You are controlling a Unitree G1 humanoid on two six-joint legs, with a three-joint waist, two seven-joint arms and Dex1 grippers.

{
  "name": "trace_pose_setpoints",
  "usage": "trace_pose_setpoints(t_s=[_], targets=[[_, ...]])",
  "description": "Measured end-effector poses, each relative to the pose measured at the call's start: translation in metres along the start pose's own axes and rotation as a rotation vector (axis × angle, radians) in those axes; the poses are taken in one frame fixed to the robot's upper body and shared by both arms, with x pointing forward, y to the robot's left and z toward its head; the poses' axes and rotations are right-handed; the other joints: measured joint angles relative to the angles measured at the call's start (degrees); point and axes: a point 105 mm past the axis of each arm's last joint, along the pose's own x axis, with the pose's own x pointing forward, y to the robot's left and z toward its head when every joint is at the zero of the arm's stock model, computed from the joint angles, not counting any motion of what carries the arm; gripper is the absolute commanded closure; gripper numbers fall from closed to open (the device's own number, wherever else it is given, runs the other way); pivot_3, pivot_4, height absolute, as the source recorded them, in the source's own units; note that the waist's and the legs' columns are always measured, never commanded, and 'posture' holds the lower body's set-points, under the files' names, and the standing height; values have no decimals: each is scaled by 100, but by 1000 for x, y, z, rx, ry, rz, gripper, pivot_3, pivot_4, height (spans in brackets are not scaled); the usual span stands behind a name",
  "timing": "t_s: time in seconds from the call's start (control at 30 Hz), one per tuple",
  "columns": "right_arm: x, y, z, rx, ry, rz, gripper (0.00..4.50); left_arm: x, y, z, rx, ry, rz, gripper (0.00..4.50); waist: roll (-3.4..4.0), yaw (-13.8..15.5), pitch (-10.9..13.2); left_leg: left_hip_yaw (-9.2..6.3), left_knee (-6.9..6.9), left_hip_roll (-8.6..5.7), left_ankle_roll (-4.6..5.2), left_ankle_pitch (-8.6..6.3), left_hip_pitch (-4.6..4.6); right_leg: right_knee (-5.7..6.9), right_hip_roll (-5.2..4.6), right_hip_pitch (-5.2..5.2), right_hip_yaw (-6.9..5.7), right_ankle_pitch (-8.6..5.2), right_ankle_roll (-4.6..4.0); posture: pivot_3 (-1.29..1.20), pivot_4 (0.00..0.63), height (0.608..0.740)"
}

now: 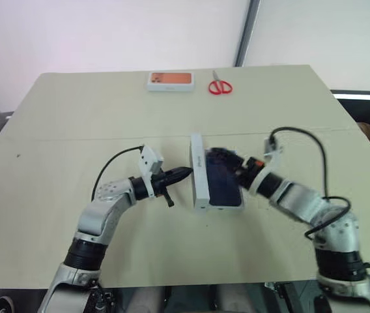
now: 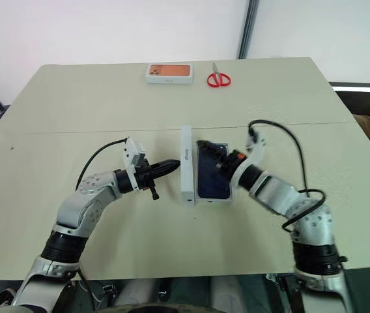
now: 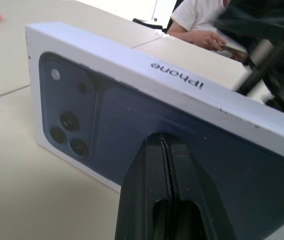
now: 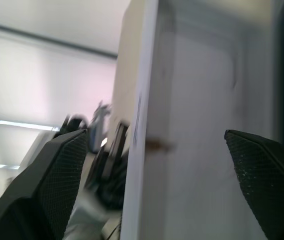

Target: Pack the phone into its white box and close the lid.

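**Lid stands on edge beside the phone, between the two grippers**

On the left, the left gripper reaches level toward the middle of the table. Its jaws are pressed together, with nothing between them, and their tip is at the printed face of the lid; from the left wrist view the tip looks to touch this face, but I cannot tell it for sure.

The lid stands on its long edge near the middle of the table, upright, like a thin white wall. The face with the dark blue phone picture is turned to the left gripper. The narrow side on top carries small grey letters.

Just to the right of the lid a dark blue rectangle lies flat, the phone. Thin white edges show around it at the near end, so it seems to rest in the white box, but the walls are hard to see.

The right gripper is over the far part of the phone. Its jaws are spread wide and hold nothing; in the right wrist view the plain white side of the lid is between the two fingers.

At the far edge of the table lie a white box with an orange picture and, to its right, red scissors.
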Motion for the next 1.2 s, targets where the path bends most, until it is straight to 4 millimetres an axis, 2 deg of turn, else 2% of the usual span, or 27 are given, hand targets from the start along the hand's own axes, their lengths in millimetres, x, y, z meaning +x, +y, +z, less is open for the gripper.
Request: trace_pose_setpoints(t_s=[0.03, 0.07, 0.1, 0.23, 0.3, 0.4, 0.5, 0.67, 0.77, 1.0, 1.2], targets=[[-2, -1, 8, -28, -40, -6, 177, 1, 1, -2, -6, 3, 3, 4500, 0, 3, 0, 0, -1, 2, 0, 0, 0, 1, 1, -1, 1, 0, 0, 0, 150, 740], [-7, -10, 23, -145, -93, -54, 177, 13, -2, -2, -18, -10, -7, 4500, 4, 57, 2, 2, 7, -4, 0, 0, -2, 2, -4, 2, 0, 1, 0, 0, 150, 740], [-11, -13, 32, -198, -116, -79, 177, 17, -5, -3, -21, -18, -18, 4500, 4, 77, 3, 1, 9, -9, 2, 1, -2, 1, -9, 7, -2, 1, 1, 0, 150, 740], [-39, -37, 76, -665, -177, -278, 1974, 39, -17, -7, -51, -30, -67, 4500, 2, 143, 3, 6, 27, -13, 14, -6, -1, -1, -12, 14, -6, 0, 4, 0, 150, 740], [-42, -43, 77, -814, -152, -299, 2953, 44, -19, -9, -63, -33, -76, 4500, 2, 99, 3, 7, 26, -3, 14, -6, 0, 0, -4, 14, -6, 0, 4, 0, 150, 740], [-39, -50, 68, -943, -94, -304, 4428, 54, -24, -7, -50, -38, -101, 4500, 3, 25, 2, 7, 22, 0, 13, -6, 0, 2, -2, 10, -4, 0, 3, 0, 150, 740], [-38, -53, 57, -1116, -18, -279, 4428, 57, -26, -7, -47, -39, -112, 4500, 3, 35, 2, 7, 22, -1, 13, -6, 0, 0, -3, 11, -4, -1, 4, 0, 150, 740], [-35, -56, 33, -1165, 81, -197, 4428, 48, -20, -12, -37, -6, -91, 4500, 3, 45, 2, 5, 25, -1, 12, -5, 0, 1, -4, 12, -4, 0, 4, 0, 150, 740], [-31, -51, 26, -1165, 88, -154, 4428, 34, -17, -13, -22, 17, -80, 4500, 3, 41, 3, 3, 23, -1, 12, -5, 0, 0, -4, 11, -4, 0, 3, 0, 150, 740], [-26, -44, 13, -1158, 108, -81, 4428, -3, -7, 0, 8, 63, -37, 4500, 4, 70, 3, 1, 23, -4, 11, -5, 0, 0, -8, 13, -3, 0, 3, 0, 150, 740], [-25, -46, -1, -1187, 179, -38, 4428, -20, -1, -18, -30, 124, 19, 4500, 4, 58, 3, 0, 20, -3, 10, -5, 1, 0, -8, 11, -4, 0, 2, 0, 150, 740]])
